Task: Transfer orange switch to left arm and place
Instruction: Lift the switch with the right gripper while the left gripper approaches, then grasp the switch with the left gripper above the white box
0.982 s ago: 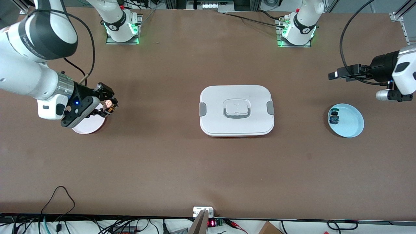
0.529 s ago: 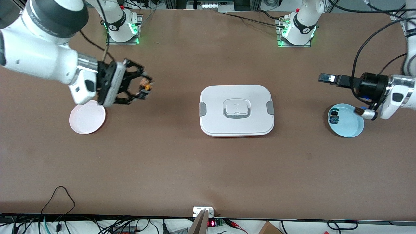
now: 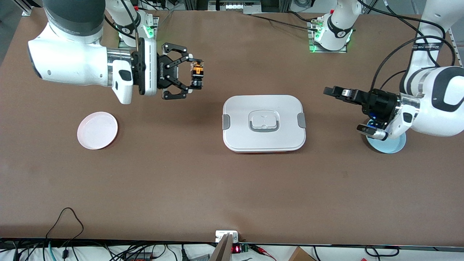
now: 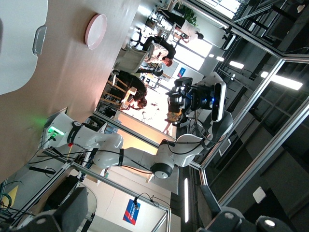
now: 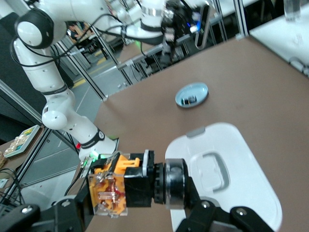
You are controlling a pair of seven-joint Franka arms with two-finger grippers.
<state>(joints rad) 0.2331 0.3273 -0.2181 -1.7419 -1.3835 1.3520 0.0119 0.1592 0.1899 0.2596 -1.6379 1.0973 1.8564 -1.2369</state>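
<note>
- Right gripper (image 3: 195,76) hangs above bare table (image 3: 232,188) between the right arm's base and the box (image 3: 264,123), fingers pinching the switch (image 3: 197,75).
- Left gripper (image 3: 331,90) is over the table just beside the blue plate (image 3: 391,145), pointing toward the box; its fingers are spread.
- Table is a wide brown surface; the white box with grey side clips and a grey-edged handle lies midway between the two grippers, with open tabletop all round it.
- Pink plate (image 3: 97,130) lies below the right arm's wrist, toward that arm's end.
- Switch, seen in the right wrist view (image 5: 125,186), has a black round body with an orange block and a clear-fronted end, held crosswise between the fingertips, well apart from the box.
</note>
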